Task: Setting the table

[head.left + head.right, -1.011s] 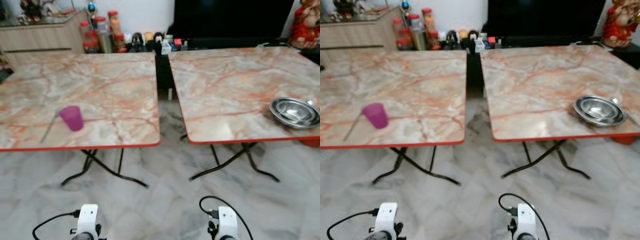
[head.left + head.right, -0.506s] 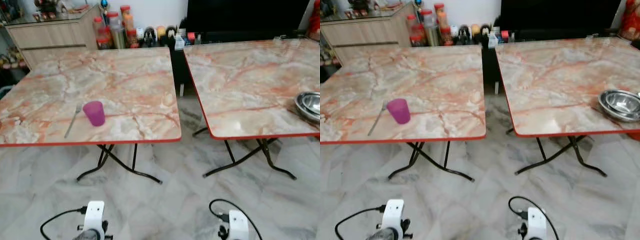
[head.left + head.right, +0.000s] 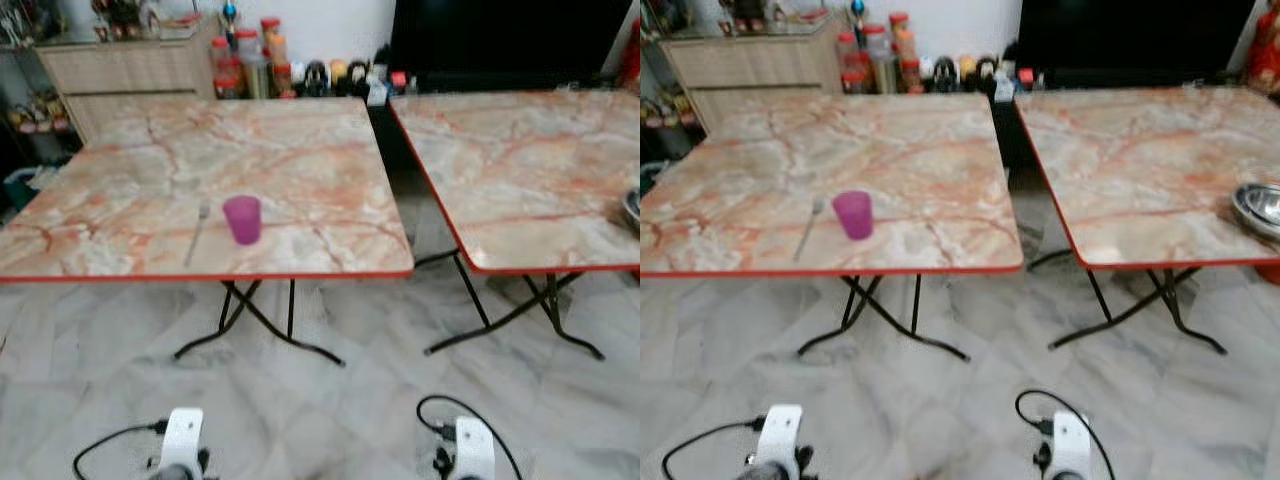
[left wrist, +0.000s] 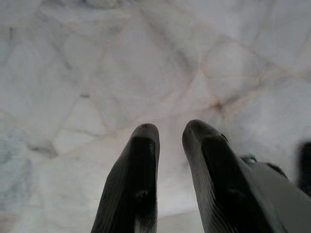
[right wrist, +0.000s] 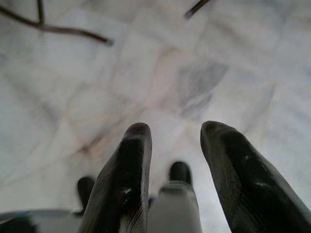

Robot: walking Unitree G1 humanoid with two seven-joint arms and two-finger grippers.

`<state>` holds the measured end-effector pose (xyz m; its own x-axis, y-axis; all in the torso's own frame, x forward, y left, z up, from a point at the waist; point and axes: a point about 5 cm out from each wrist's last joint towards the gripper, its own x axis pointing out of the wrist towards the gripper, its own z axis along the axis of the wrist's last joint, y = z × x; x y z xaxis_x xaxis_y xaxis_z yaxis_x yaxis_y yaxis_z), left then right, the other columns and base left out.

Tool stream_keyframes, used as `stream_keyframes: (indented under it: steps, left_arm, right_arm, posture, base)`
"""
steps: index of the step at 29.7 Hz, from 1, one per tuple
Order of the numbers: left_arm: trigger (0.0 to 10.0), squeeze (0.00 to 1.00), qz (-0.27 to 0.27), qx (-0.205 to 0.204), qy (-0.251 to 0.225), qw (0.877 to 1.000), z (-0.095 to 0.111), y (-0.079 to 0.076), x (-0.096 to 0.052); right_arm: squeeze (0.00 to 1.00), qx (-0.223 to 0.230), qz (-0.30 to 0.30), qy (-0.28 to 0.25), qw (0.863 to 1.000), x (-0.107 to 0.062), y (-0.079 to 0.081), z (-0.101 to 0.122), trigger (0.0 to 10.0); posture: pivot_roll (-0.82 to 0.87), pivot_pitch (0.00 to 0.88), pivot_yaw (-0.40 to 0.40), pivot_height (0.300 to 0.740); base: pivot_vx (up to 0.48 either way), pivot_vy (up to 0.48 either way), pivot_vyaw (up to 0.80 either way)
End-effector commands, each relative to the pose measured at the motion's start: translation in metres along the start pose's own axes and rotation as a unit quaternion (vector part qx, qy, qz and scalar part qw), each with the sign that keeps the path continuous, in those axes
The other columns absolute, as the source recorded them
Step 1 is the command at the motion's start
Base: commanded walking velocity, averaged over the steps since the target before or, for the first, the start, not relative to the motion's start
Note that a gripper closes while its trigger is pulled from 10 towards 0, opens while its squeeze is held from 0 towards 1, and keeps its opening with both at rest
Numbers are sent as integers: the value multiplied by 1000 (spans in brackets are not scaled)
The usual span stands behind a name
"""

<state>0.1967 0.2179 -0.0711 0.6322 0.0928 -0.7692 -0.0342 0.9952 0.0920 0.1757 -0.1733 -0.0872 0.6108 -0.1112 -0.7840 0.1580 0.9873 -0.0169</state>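
Cup (image 3: 242,219), purple and upright, stands near the front edge of the left table (image 3: 290,150), a fork (image 3: 196,232) just beside it. Steel bowl (image 3: 1262,207) sits on the right table (image 3: 1140,150). Left gripper (image 4: 170,133) and right gripper (image 5: 172,133) hang over the floor (image 3: 330,410), both slightly parted, empty.

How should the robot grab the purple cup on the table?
Probably around the side wall of the purple cup, near its middle, coming level from the table's near edge. It stands upright with its mouth up, shows no handle, and the fork lies on its left, so that approach avoids it.
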Motion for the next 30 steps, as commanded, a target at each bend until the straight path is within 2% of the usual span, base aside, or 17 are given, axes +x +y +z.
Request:
stream_keyframes:
  steps: [1, 30]
  left_arm:
    - [10000, 0, -9, 7, -7, 1000, 6, -5, 2]
    - [10000, 0, -6, 8, -12, 1000, 12, -3, 3]
  right_arm:
    - [0, 1, -13, -4, 1000, 1, -8, 3, 10000]
    - [0, 11, -16, -8, 1000, 1, -7, 6, 10000]
  posture:
    - [27, 0, 41, 736]
    - [36, 0, 48, 736]
  base:
    - [0, 345, 0]
    - [0, 349, 0]
